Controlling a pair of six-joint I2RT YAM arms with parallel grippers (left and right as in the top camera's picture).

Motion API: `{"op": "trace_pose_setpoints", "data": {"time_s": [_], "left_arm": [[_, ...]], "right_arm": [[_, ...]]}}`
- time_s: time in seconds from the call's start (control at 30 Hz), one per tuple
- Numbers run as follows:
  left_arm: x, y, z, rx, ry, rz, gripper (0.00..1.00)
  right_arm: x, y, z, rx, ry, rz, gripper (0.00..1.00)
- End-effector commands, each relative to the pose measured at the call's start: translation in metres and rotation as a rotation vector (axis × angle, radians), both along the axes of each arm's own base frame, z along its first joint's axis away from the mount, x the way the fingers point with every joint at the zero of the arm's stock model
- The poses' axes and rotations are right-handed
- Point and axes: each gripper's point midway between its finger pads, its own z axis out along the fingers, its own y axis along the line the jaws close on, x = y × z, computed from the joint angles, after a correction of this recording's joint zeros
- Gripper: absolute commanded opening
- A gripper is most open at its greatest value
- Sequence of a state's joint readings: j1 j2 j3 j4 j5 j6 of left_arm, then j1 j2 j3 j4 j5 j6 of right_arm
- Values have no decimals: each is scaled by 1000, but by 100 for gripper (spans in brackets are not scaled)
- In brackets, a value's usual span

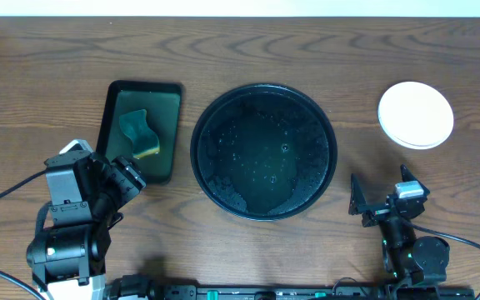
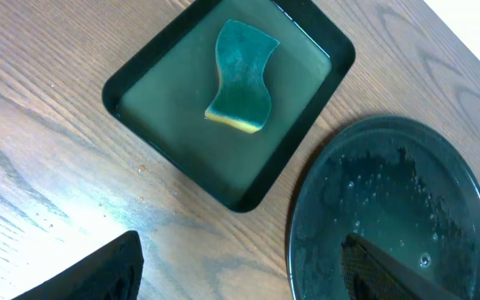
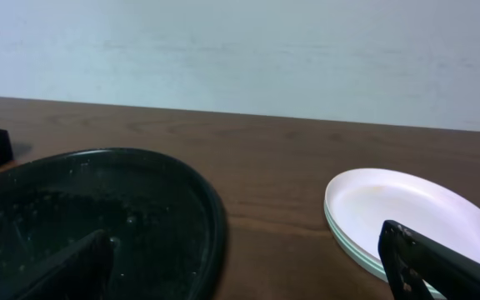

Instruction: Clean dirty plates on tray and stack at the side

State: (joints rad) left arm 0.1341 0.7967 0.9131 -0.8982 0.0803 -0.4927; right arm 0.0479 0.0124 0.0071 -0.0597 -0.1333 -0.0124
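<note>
Tray [image 1: 263, 125] sits wet and bare just ahead of both arms. The plates [image 1: 415, 114] are stacked ahead-right of the right gripper [image 3: 247, 237]. That one gapes wide and the left gripper [image 2: 240, 250] is part open, both holding nothing. Looks finished to me, so next is just parking the arms.

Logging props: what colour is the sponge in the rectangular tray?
The wavy sponge is teal, yellow underneath; left wrist view.

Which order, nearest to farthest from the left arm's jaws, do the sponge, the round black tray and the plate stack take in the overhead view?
1. sponge: lying in the rectangular tray, just beyond the jaws on the left side.
2. round black tray: at the table's centre.
3. plate stack: at the far right.
</note>
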Motion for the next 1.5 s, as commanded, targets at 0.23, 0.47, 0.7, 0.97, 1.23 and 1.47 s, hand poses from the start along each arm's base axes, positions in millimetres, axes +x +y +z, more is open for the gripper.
{"op": "trace_pose_setpoints", "data": {"time_s": [0.23,0.47,0.7,0.97,1.23,1.47], "left_arm": [[-1,-1,0,3,3,-12,76],[-1,-1,0,3,3,-12,76],[-1,-1,0,3,3,-12,76],[-4,-2,-4,1,23,-15,76],[-19,-25,-2,12,-63,-148,76],[-53,-48,7,243,-369,-450,76]], "right_arm": [[0,-5,-1,-12,-1,-22,99],[0,-5,-1,-12,-1,-22,99],[0,-5,-1,-12,-1,-22,99],[0,-5,-1,-12,-1,-22,99],[0,-5,-1,-12,-1,-22,99],[0,-5,-1,-12,-1,-22,99]]}}
